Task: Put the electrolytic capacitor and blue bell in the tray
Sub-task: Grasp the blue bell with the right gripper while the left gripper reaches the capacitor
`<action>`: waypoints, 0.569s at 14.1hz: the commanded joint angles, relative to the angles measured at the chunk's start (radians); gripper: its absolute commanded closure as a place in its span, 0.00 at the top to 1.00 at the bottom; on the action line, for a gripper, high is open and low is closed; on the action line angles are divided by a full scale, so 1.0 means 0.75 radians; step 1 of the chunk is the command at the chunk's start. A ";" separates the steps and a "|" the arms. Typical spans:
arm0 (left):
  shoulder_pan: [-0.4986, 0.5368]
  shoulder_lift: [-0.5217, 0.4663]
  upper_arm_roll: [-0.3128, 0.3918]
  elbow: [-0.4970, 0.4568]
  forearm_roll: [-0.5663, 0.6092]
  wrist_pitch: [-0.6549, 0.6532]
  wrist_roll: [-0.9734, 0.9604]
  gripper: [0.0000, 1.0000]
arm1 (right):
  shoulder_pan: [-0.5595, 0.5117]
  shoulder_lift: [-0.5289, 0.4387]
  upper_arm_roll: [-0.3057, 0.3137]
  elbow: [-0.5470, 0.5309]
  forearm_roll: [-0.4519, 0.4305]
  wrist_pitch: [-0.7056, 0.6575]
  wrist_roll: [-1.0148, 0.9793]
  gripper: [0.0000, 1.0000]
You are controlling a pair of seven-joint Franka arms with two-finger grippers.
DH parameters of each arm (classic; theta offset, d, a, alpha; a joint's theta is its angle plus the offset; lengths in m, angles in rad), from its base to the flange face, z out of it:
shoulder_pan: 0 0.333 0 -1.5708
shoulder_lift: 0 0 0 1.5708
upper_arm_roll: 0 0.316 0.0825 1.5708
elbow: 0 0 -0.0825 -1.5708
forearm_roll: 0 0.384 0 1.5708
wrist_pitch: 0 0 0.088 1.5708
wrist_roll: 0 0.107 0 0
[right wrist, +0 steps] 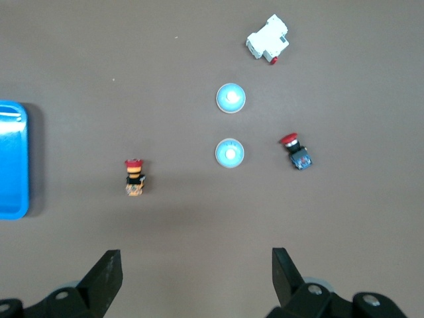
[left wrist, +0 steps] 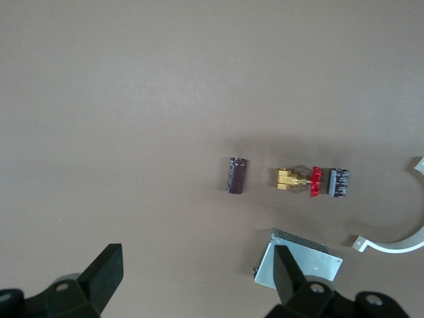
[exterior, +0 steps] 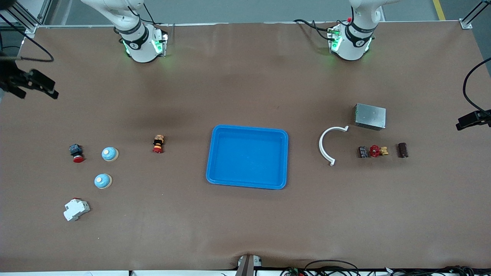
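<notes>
Other bits I see on the table
A silver box [exterior: 370,116], a white curved piece [exterior: 325,155], a white switch block [exterior: 76,209].

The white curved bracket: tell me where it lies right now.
In the front view, the white curved bracket lies on the table between the blue tray and the small black capacitor, toward the left arm's end, beside the metal box.

The brown table [exterior: 245,222] carries a blue tray [exterior: 215,161], two blue bells [exterior: 109,154], capacitors [exterior: 402,150] and small parts
</notes>
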 commanded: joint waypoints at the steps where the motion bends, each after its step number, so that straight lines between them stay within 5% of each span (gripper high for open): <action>1: 0.022 0.085 -0.012 -0.001 0.029 0.088 0.023 1.00 | 0.009 0.185 -0.009 -0.036 -0.015 0.157 0.012 1.00; 4: 0.003 0.163 -0.020 -0.011 0.169 0.113 0.011 1.00 | -0.001 0.365 -0.011 -0.069 -0.017 0.347 0.006 1.00; 8: 0.050 0.217 -0.030 -0.080 0.158 0.133 0.025 1.00 | 0.007 0.576 -0.013 -0.069 -0.019 0.594 -0.004 1.00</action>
